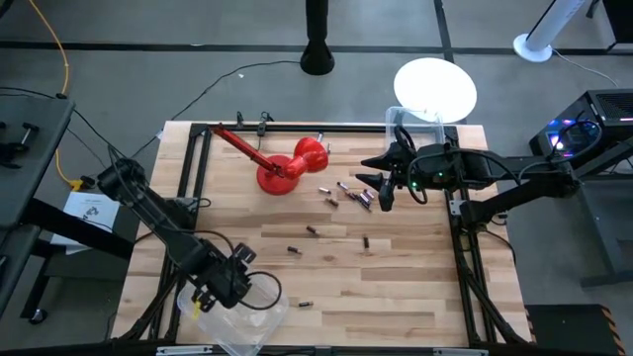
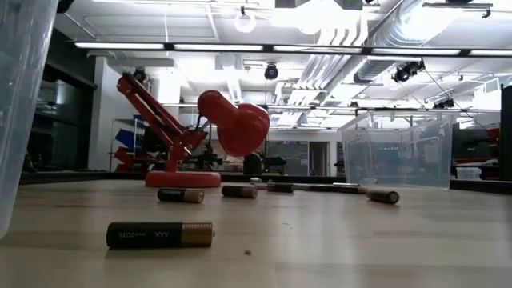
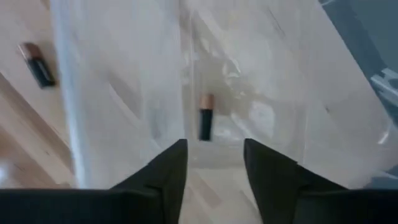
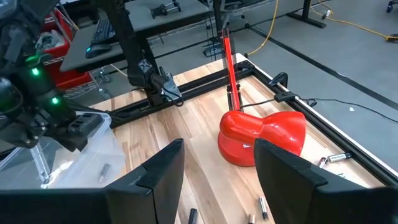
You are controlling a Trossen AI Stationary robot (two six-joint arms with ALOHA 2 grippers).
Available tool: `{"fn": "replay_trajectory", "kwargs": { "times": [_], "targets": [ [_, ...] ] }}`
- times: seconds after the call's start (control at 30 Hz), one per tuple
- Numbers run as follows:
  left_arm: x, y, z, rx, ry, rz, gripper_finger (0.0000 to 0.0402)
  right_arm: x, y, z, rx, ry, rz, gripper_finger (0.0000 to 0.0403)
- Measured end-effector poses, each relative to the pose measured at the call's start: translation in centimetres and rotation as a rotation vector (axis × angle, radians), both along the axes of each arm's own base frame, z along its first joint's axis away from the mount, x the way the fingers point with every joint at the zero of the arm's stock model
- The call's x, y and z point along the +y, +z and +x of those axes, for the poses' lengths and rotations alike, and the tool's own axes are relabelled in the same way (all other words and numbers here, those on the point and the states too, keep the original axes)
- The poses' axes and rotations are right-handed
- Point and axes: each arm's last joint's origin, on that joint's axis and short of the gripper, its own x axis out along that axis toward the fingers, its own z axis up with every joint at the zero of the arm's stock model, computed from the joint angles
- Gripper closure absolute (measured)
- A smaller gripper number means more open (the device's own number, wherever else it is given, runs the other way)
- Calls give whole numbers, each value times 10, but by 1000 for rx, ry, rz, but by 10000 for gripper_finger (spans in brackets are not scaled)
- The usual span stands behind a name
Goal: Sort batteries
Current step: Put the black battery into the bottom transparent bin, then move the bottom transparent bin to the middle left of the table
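**Over the near clear bin: a battery just let go**

Above the clear bin [image 1: 242, 311], the left gripper [image 3: 214, 165] stands with jaws parted and empty; a dark battery [image 3: 206, 117] lies inside below. Lift straight up, clear of the bin's wall. Beside the red lamp [image 1: 297, 163], the right gripper [image 1: 384, 196] hangs open, holding nothing, over the scattered batteries [image 1: 348, 193].

One camera looks straight down on the whole worktop [image 1: 396, 287]. One sits low, looking across it. Each wrist camera looks past its claw. Most see the red lamp [image 1: 294, 166].
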Motion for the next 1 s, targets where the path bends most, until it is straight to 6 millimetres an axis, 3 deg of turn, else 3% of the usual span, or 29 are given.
{"fn": "replay_trajectory", "kwargs": {
  "times": [0.13, 0.27, 0.43, 0.73, 1.0],
  "targets": [
    [6, -1, 7, -32, -58, 6, 227, 0, 0, 0, 2, 0, 0, 214],
    [12, -16, 16, -77, -127, -4, 230, 0, -1, 0, 13, 0, -1, 214],
    [34, -30, 27, -76, -91, 26, 244, 0, -2, -1, 21, -1, 1, 214],
    [90, -38, 31, 87, 212, 166, 268, 0, -3, -1, 36, -2, 0, 214],
    [123, -24, 23, 112, 517, 202, 282, 0, -5, 0, 45, -2, -1, 214]
  ]
}}
